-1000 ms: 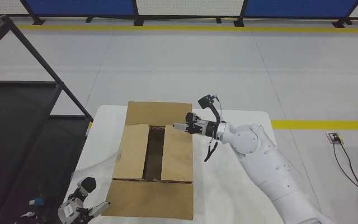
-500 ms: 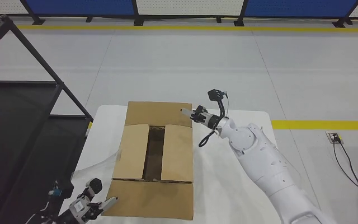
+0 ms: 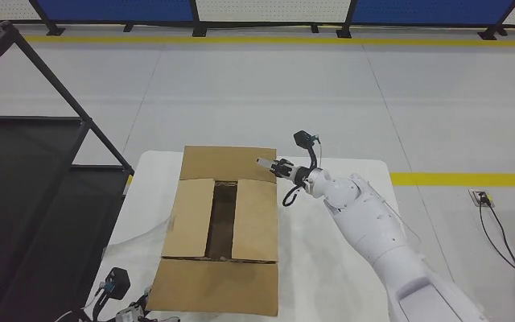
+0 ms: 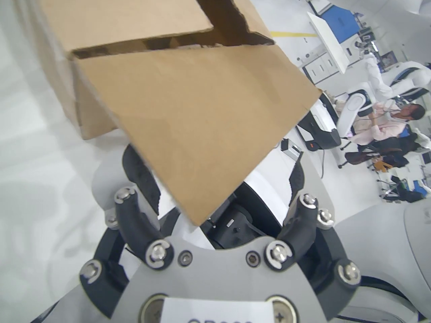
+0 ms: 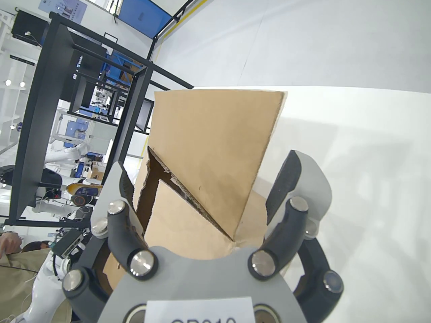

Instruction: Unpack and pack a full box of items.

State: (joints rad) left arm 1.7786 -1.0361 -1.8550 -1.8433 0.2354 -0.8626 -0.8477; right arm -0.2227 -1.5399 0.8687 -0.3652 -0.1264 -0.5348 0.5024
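Note:
A brown cardboard box (image 3: 221, 229) stands on the white table (image 3: 338, 274). Its far flap (image 3: 228, 163) and near flap (image 3: 216, 286) are folded outward. The two side flaps lie nearly flat, with a dark gap (image 3: 224, 219) between them. My right gripper (image 3: 267, 165) is open at the far flap's right corner, and that flap (image 5: 215, 156) sits between its fingers (image 5: 286, 176) without being pinched. My left gripper (image 3: 133, 311) is open at the near flap's left corner. That flap's corner (image 4: 202, 156) pokes between its spread fingers (image 4: 298, 183). The box's contents are hidden.
A black metal rack (image 3: 48, 161) stands beside the table's left edge. Bare table surface lies to the right of the box, under my right arm (image 3: 370, 233). A narrow strip of table (image 3: 141, 217) runs along the box's left side.
My right gripper moved from the right side flap's far edge to the far flap's corner. My left gripper dropped back toward the table's near edge, under the near flap's corner.

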